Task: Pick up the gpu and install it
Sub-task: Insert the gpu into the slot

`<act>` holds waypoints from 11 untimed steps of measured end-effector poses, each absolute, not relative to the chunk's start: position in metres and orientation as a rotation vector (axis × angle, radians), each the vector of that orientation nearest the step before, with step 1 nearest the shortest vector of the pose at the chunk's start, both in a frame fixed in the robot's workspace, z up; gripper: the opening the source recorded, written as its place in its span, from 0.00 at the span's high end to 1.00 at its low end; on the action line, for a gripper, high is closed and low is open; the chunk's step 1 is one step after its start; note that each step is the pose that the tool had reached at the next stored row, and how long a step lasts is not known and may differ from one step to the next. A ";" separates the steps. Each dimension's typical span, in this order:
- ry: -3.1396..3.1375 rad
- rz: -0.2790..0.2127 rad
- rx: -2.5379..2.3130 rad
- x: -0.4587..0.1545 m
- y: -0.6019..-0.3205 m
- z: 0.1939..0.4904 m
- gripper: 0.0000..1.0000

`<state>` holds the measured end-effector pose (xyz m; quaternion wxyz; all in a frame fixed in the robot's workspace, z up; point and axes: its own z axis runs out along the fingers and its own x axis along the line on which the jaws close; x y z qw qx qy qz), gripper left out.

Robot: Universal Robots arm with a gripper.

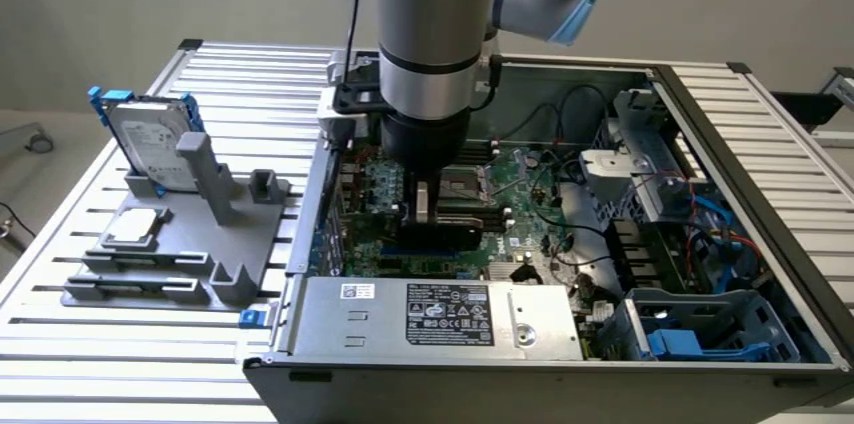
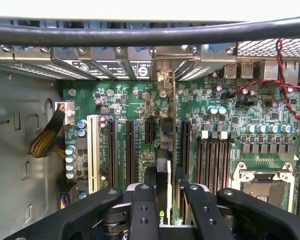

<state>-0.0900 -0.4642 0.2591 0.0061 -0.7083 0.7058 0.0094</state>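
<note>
The open computer case (image 1: 747, 114) is sitting on the slatted table (image 1: 120, 374), and it is holding the green motherboard (image 2: 120, 100), a grey power supply (image 1: 441, 314) along its near wall and a blue drive cage (image 1: 694, 339) in one corner. The arm is reaching down into this case. Well outside the case, off to the exterior view's left of the gripper (image 1: 430, 216), a grey fixture (image 1: 227, 274) is carrying a hard drive (image 1: 147, 139) standing upright in a blue frame, with a small square silver part (image 1: 134, 227) lying flat below it.

The gripper (image 2: 167, 215) is gripping the gpu (image 2: 163, 165), its black fingers (image 2: 142, 210) partly closed against the card's two faces. The card is standing on edge between them, directly under the gripper, over the row of black expansion slots (image 2: 130, 150). Its silver end bracket (image 2: 165, 70) is lying against the case's rear slot openings. Whether it is fully seated is not clear. In the exterior view the gpu (image 1: 447, 237) is showing as a glossy black body just below the gripper.
</note>
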 end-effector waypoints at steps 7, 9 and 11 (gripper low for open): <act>2.204 0.040 -2.212 -0.090 -0.465 0.258 0.74; 2.203 0.043 -2.211 -0.090 -0.465 0.257 0.74; 2.202 0.044 -2.211 -0.090 -0.465 0.257 0.74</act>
